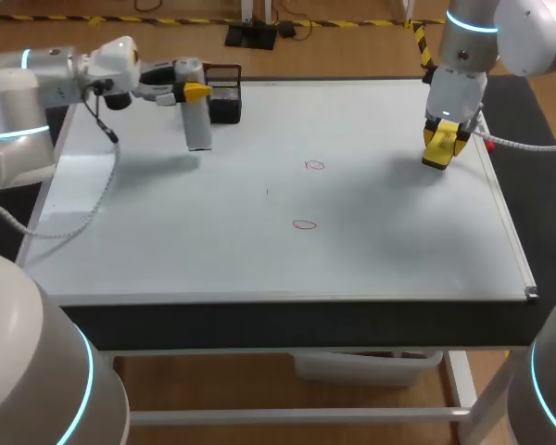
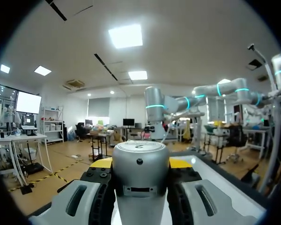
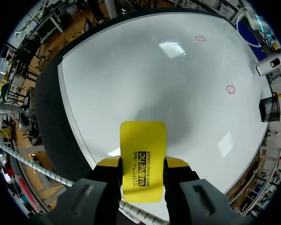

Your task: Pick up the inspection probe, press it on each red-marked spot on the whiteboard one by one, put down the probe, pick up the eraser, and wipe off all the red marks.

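Yellow flat plastic eraser (image 3: 143, 140) looks light and stiff; right pincer (image 3: 142, 162) pinches its long sides, good hold. Left pincer (image 2: 140, 162) grips the silver cylindrical probe (image 2: 139, 173).

The whiteboard (image 1: 213, 241) lies flat on the tabletop (image 1: 287, 320) and covers nearly all of it. Two circle marks sit near the board's middle. One (image 1: 314, 165) is farther back, and the other (image 1: 304, 224) is nearer the front and slightly to its left. At the far left, the left tool (image 1: 193, 91) grips the inspection probe (image 1: 195, 116) upright between its fingers. A wire basket (image 1: 224, 93) stands just right of the probe, at the board's far edge. Over the far right part, the right tool (image 1: 443, 141) clasps the eraser (image 3: 143, 159), well apart from both marks.
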Tool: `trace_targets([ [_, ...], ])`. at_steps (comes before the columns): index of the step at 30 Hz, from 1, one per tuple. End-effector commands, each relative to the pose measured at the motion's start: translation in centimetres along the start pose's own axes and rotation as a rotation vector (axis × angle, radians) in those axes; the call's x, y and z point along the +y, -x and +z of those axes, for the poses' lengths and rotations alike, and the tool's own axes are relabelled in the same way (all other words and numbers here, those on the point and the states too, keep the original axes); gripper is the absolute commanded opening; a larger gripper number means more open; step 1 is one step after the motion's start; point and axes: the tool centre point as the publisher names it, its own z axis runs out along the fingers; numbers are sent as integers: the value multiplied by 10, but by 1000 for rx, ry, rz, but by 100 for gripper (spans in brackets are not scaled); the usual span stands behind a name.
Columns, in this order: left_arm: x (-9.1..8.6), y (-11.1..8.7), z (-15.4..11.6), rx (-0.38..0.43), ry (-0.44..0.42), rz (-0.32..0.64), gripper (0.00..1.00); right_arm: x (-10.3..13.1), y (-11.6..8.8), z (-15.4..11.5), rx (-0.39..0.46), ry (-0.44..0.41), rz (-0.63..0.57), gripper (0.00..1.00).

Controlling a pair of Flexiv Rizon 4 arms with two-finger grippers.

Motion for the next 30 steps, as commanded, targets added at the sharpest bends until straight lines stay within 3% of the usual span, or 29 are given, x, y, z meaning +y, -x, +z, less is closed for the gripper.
trace_targets([
  [1,-5,-2,-19,-1,-8,20,0,-1,0,-1,4,-1,-2,0],
  [14,-5,3,-40,-10,-1,39,0,-1,0,-1,4,-1,-2,0],
  [30,-6,3,-42,-8,2,41,0,0,2,-2,4,-3,-6,0],
])
